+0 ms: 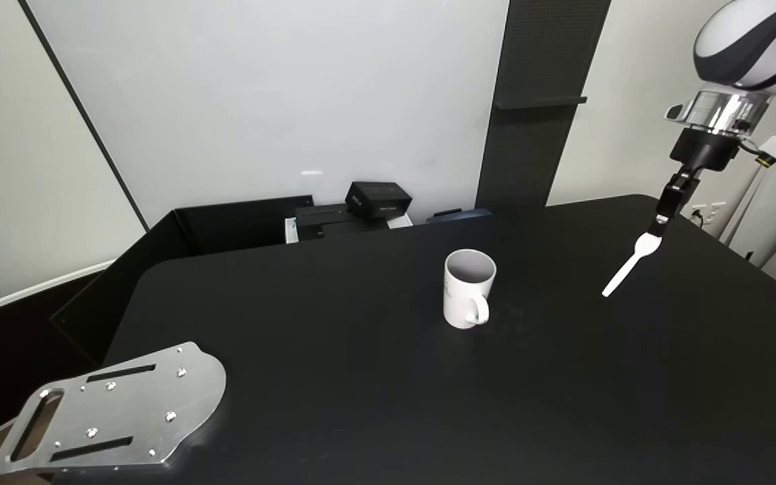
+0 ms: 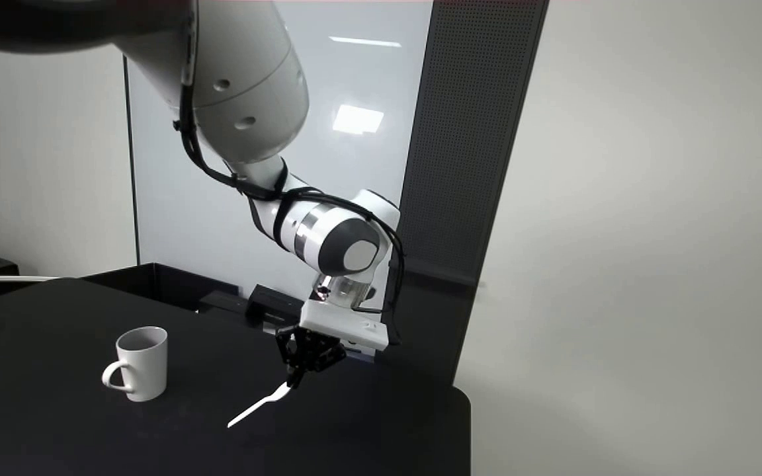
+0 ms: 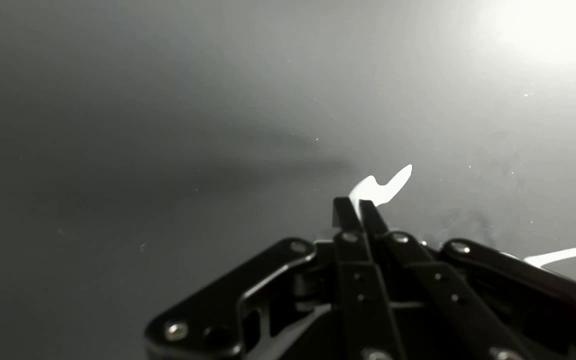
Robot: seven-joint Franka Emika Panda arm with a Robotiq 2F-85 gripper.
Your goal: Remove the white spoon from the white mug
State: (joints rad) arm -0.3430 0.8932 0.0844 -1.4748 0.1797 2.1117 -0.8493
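Note:
My gripper is shut on the white spoon by its bowl end, and the handle points down and toward the mug's side. The spoon is held above the dark table, outside the mug and apart from it. The white mug stands upright on the table, its dark interior showing no spoon; it also shows in an exterior view. In the wrist view the spoon sticks out between the fingertips, and part of its bowl is hidden between them. Only the mug's handle shows there, at the right.
A silver metal plate lies at the table's near left corner in an exterior view. Black boxes stand behind the far edge of the black table, near a whiteboard wall.

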